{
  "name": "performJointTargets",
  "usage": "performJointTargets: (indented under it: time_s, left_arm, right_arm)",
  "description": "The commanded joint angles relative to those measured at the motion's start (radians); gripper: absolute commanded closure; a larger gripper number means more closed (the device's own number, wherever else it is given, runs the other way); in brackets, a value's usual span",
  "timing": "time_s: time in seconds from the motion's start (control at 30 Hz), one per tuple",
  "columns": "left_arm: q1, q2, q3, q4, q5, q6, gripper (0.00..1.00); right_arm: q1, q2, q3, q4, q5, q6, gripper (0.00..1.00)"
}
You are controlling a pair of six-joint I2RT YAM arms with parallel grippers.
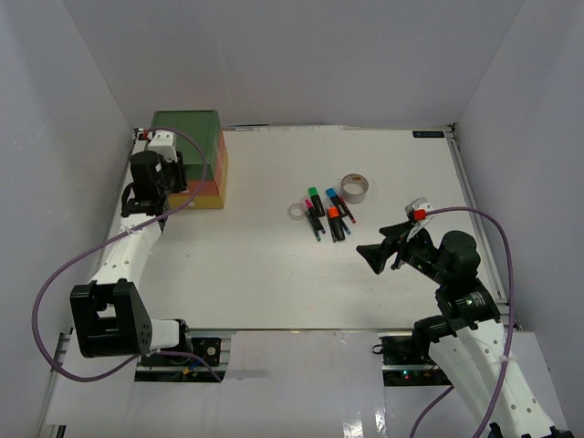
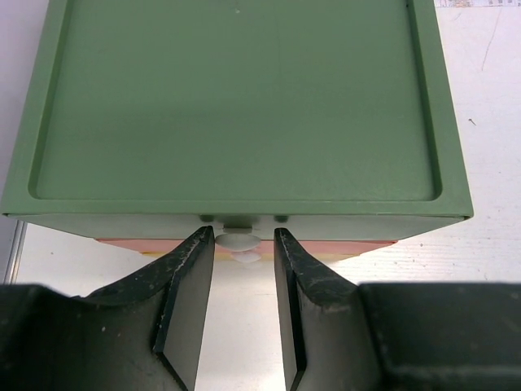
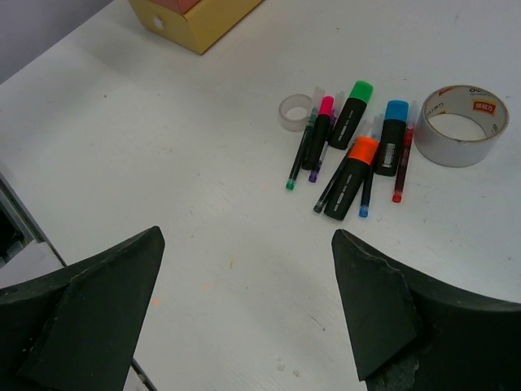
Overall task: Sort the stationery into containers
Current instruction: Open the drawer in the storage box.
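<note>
The containers are a stacked chest (image 1: pixel 187 137) at the back left, with a green top drawer (image 2: pixel 236 106), an orange one (image 2: pixel 358 244) below and a yellow bottom (image 3: pixel 199 20). My left gripper (image 2: pixel 244 236) stands open, its fingers straddling the green drawer's white knob (image 2: pixel 238 239), close on both sides. The stationery lies mid-table: green-capped (image 3: pixel 352 110), pink-capped (image 3: pixel 320 130), blue-capped (image 3: pixel 393 134) and orange-capped (image 3: pixel 352 175) markers, thin pens (image 3: pixel 299 155), a grey tape roll (image 3: pixel 460 126) and a clear tape ring (image 3: pixel 295 112). My right gripper (image 3: pixel 247 236) hangs open and empty, near them.
A second white knob (image 2: pixel 247 257) shows just below the first. White walls enclose the table on the left, back and right. The chest stands against the left wall. Purple cables loop off both arms near the front edge.
</note>
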Motion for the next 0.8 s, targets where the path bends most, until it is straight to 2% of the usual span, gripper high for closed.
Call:
performJointTargets:
  time_s: [0.0, 0.5, 0.77]
  left_arm:
    - [0.006, 0.011, 0.034, 0.011, -0.002, 0.011, 0.54]
    - [0.006, 0.023, 0.048, 0.023, -0.001, 0.005, 0.56]
    - [0.006, 0.017, 0.048, 0.017, -0.002, 0.006, 0.65]
  right_arm:
    - [0.004, -0.013, -0.004, 0.042, -0.019, -0.005, 0.1]
    - [0.004, -0.019, -0.014, 0.056, -0.028, -0.006, 0.1]
    - [0.004, -0.024, -0.019, 0.062, -0.034, -0.003, 0.1]
